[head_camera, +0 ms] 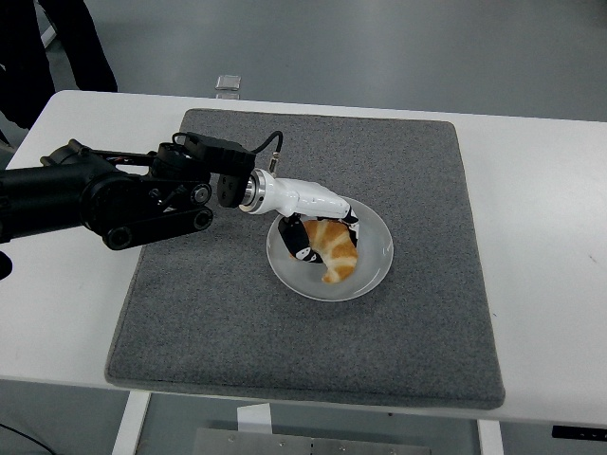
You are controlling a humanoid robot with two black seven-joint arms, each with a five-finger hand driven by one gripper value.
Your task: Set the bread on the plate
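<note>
A golden croissant (pixel 334 248) lies inside the white plate (pixel 376 233) at the middle of the grey mat. My left hand (pixel 322 235), white with black fingers, reaches in from the left over the plate's left half and is still curled around the croissant, thumb on its near side and fingers on its far side. The bread appears to rest on the plate's surface. The right arm is out of view.
The grey mat (pixel 408 322) covers most of the white table (pixel 541 246). A small clear object (pixel 227 84) sits at the table's far edge. A person's dark legs (pixel 57 43) stand at the top left.
</note>
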